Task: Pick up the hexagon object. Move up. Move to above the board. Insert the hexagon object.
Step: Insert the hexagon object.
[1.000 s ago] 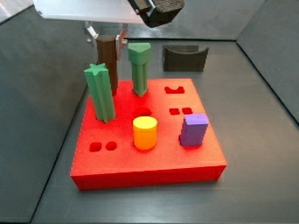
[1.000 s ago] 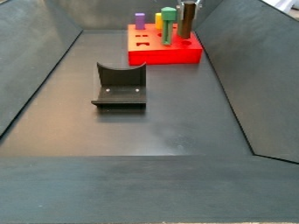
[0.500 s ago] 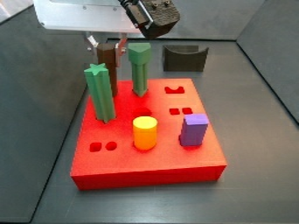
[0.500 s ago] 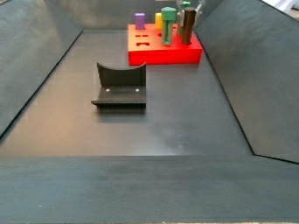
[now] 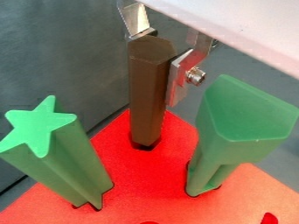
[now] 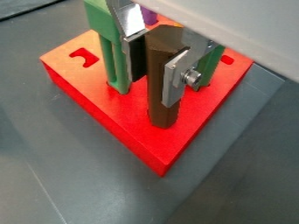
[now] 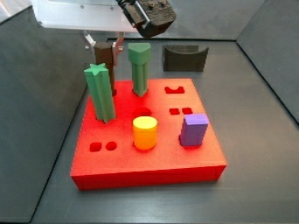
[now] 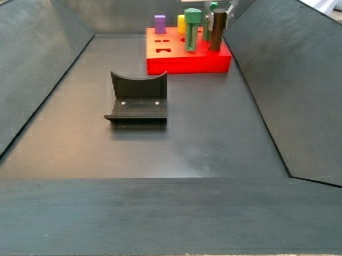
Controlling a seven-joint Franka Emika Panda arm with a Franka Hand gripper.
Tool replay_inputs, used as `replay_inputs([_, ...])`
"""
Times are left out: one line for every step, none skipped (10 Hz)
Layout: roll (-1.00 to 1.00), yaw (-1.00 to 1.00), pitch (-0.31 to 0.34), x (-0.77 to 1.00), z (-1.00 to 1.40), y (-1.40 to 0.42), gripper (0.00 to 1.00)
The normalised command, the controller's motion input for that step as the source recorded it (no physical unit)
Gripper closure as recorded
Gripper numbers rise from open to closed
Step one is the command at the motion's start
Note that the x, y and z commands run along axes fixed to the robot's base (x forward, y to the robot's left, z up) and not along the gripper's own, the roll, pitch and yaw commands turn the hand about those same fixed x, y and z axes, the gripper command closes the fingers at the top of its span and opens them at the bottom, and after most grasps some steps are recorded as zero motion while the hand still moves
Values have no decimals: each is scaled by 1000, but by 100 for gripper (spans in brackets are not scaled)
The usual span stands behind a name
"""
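The hexagon object [image 7: 108,58] is a slim dark brown prism. It stands upright with its foot at a hole near the far edge of the red board [image 7: 152,171]. It shows close up in both wrist views [image 5: 149,96] [image 6: 163,101]. My gripper [image 7: 105,41] is around its upper part, one silver finger on each side. The fingers [image 5: 177,77] press against the post on both sides, so the gripper looks closed on it. In a side view the post [image 8: 210,30] stands on the board's [image 8: 187,62] right end.
A green star-topped post [image 7: 100,92] and a green post [image 7: 139,70] stand close on either side of the hexagon object. A yellow cylinder [image 7: 145,133] and a purple block [image 7: 194,129] sit nearer the front. The dark fixture [image 7: 184,58] stands behind the board.
The hexagon object went down to the board between one second and half a second ago. Since then it has shifted slightly sideways and the fingers have stayed closed on it.
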Motion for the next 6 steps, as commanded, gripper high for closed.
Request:
replay_inputs([131,0,-47,-220,-526,-351,100])
replay_inputs([54,83,0,346,-514,-163,100])
replay_inputs([56,31,91,640,-457,0,100])
replay_inputs([91,0,41,369,-460,60,100])
replay_inputs([54,0,80,409,-423,226,100])
replay_inputs([-1,0,20,111,-60,86,100])
